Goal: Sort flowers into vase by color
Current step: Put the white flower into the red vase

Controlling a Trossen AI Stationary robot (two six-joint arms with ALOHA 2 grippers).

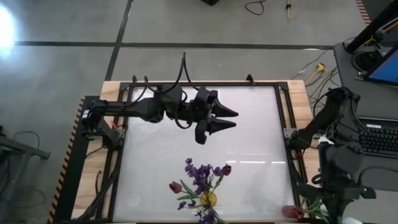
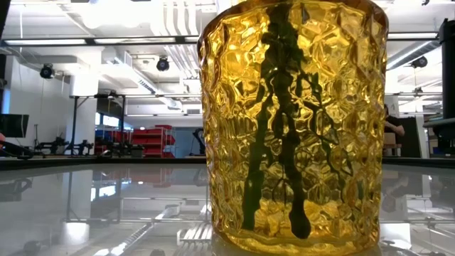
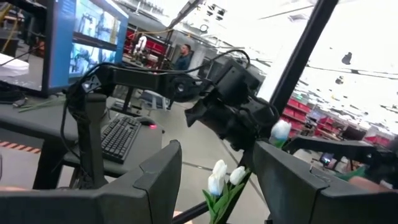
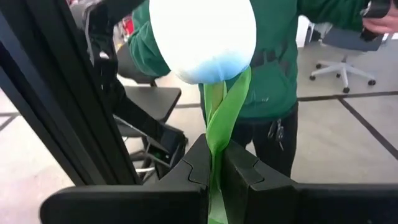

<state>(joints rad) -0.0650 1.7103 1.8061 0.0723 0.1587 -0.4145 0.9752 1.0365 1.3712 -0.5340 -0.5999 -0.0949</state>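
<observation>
A yellow glass vase (image 1: 208, 199) (image 2: 295, 128) stands near the table's near edge with purple sprigs (image 1: 200, 171) and dark red tulips (image 1: 176, 186) in it. More tulips (image 1: 306, 210) stand in a red vase at the near right corner. My right gripper (image 4: 214, 168), on the right arm (image 1: 339, 158) beyond the table's right edge, is shut on a white tulip (image 4: 202, 37); this tulip also shows in the left wrist view (image 3: 281, 129). My left gripper (image 1: 225, 119) (image 3: 217, 180) hangs open and empty over the table's middle, toward the far side. My right gripper pinches the white tulip's green stem and leaf (image 4: 216, 140) between its two fingers, a little below the bud. The fingers lie across the stem. The bud stands out beyond the fingertips, clear of the table. The stem's lower part is hidden by the gripper.
A black frame (image 1: 287, 112) runs around the white table top. A person in a green top (image 4: 280, 68) stands beyond the right gripper. A desk with a keyboard (image 1: 379, 138) and a monitor (image 1: 385, 65) stands to the right of the table.
</observation>
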